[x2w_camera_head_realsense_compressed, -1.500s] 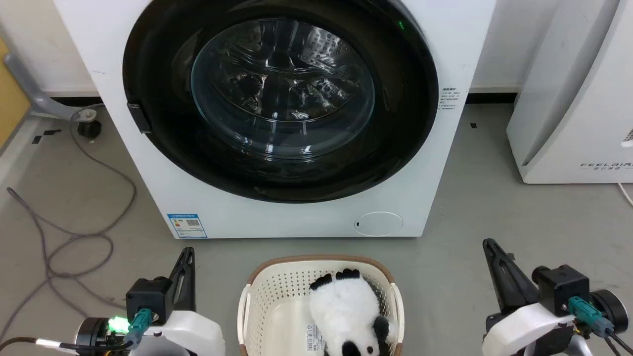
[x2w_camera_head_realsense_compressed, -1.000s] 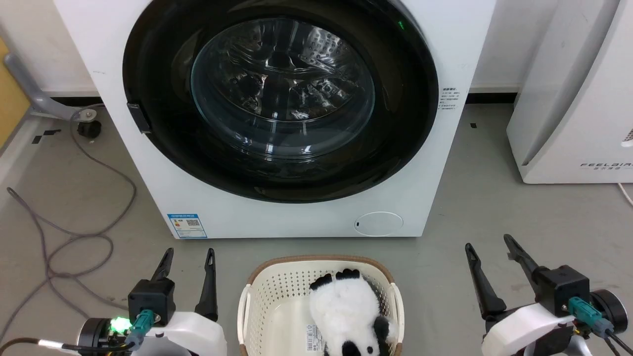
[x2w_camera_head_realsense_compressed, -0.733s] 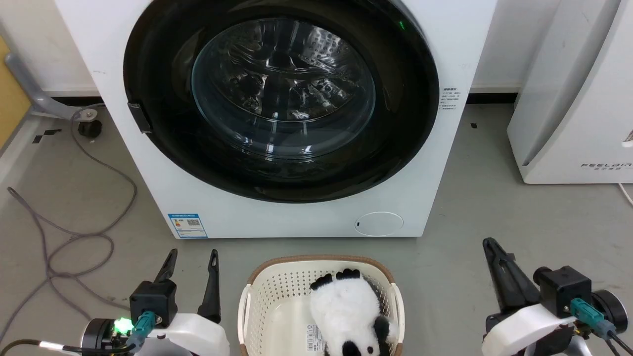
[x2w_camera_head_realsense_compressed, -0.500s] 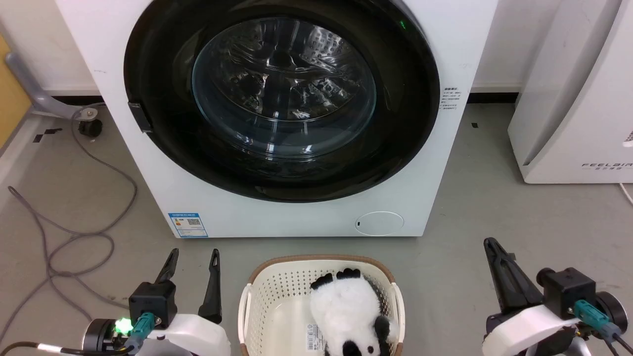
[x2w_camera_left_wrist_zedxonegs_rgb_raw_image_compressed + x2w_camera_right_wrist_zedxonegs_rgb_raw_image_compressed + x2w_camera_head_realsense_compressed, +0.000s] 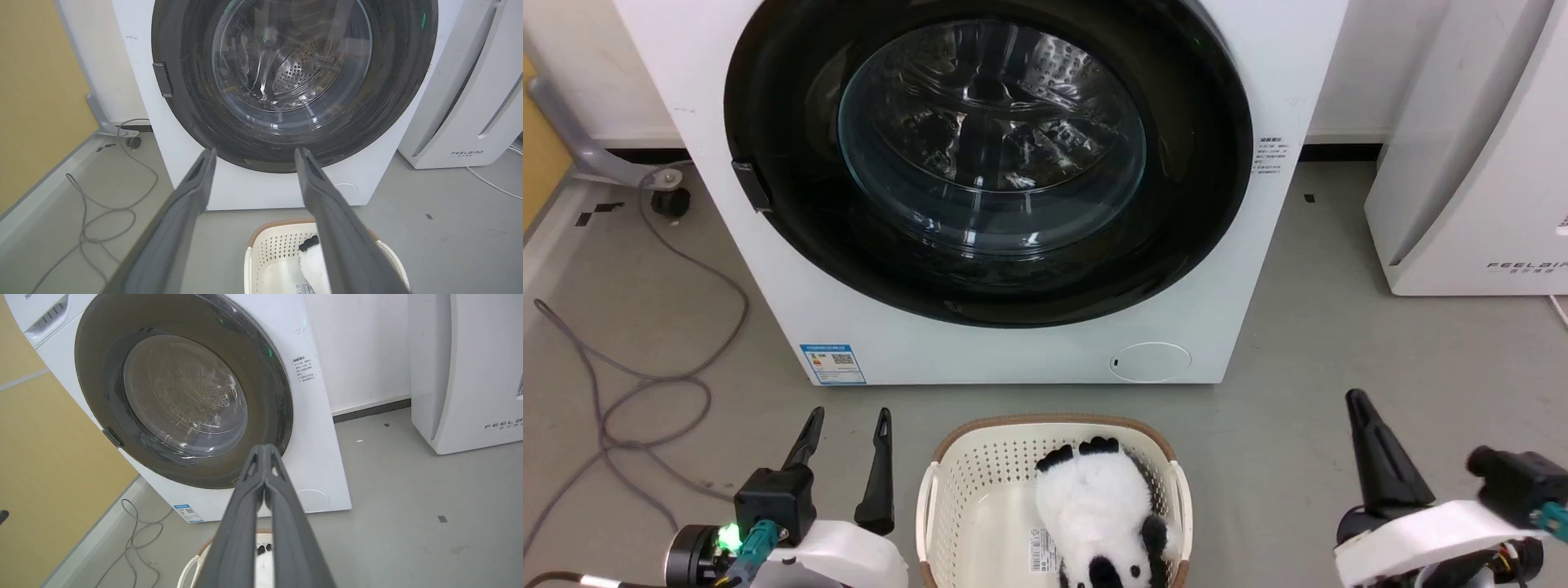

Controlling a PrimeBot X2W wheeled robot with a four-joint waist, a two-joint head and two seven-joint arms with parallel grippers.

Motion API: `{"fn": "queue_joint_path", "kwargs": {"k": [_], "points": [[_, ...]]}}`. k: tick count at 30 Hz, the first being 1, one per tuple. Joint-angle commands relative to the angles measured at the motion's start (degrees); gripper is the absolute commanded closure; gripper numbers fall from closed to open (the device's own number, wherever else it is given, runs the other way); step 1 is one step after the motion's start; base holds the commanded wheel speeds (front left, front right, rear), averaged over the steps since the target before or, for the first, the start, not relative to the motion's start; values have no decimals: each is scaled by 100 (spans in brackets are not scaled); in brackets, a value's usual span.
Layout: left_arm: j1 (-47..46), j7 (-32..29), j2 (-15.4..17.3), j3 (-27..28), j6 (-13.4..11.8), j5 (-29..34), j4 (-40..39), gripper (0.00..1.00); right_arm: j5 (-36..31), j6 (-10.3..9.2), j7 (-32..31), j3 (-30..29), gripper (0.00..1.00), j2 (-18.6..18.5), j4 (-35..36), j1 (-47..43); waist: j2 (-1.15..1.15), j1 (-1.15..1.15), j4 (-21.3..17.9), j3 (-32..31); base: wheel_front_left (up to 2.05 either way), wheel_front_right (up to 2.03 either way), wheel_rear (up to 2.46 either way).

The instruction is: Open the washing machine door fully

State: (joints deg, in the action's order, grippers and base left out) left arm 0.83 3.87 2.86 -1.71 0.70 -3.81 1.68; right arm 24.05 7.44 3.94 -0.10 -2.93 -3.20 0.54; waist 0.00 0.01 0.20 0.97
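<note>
Head view shows the washing machine door (image 5: 988, 163) shut flat on the washing machine (image 5: 980, 359), with a small dark tab (image 5: 750, 186) on its left rim that I take, unsurely, for the pull. My left claw (image 5: 849, 415) is spread wide and empty, my right claw (image 5: 1356, 400) pinched shut on nothing, both low beside the basket (image 5: 1054, 421); I'd reach with the left, swinging clear of that basket.

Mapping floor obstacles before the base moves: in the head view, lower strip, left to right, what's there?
grey cable loop → left end effector → white laundry basket, with a panda plush inside → right end effector
</note>
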Motion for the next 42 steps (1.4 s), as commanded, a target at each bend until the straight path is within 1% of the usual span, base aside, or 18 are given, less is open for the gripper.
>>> {"fn": "queue_joint_path", "kwargs": {"k": [1,9,15,19,25,28,33,37,41,42], "points": [[-128,59,1,-23,24,-66,15,0,245,1,53,-39,100,2,-24,91,0,-1,-4,13,0,0,0],[-195,155,1,-25,61,-142,8,0,1642,2,149,-183,100,2,-132,394,0,-1,-35,119,0,0,0],[-266,227,1,-19,102,-206,-7,0,2607,2,221,-375,100,2,-265,790,0,-1,-56,240,0,0,0],[-330,274,1,0,133,-240,-28,0,3148,2,268,-513,100,2,-454,1189,0,-1,-70,339,0,0,0],[-428,346,3,11,193,-269,-53,0,3715,2,340,-676,100,-54,-937,1973,0,-1,-80,491,0,0,0],[-491,382,6,3,225,-289,-75,0,4014,2,376,-662,100,-178,-1208,2431,0,-1,-63,585,0,0,0],[-637,442,6,-89,283,-332,-76,0,4467,2,436,-678,100,-524,-1624,3167,0,-1,53,723,0,0,0],[-726,490,5,-158,322,-387,-81,0,4776,3,483,-403,100,-815,-2064,3771,0,-1,134,826,0,0,0],[-818,538,5,-209,357,-443,-98,0,5088,3,448,99,100,-1126,-2604,4404,0,-1,216,939,0,0,0],[-818,538,5,-209,357,-443,-98,0,5088,3,448,99,100,-1126,-2604,4404,0,-1,216,939,0,0,0]]}}
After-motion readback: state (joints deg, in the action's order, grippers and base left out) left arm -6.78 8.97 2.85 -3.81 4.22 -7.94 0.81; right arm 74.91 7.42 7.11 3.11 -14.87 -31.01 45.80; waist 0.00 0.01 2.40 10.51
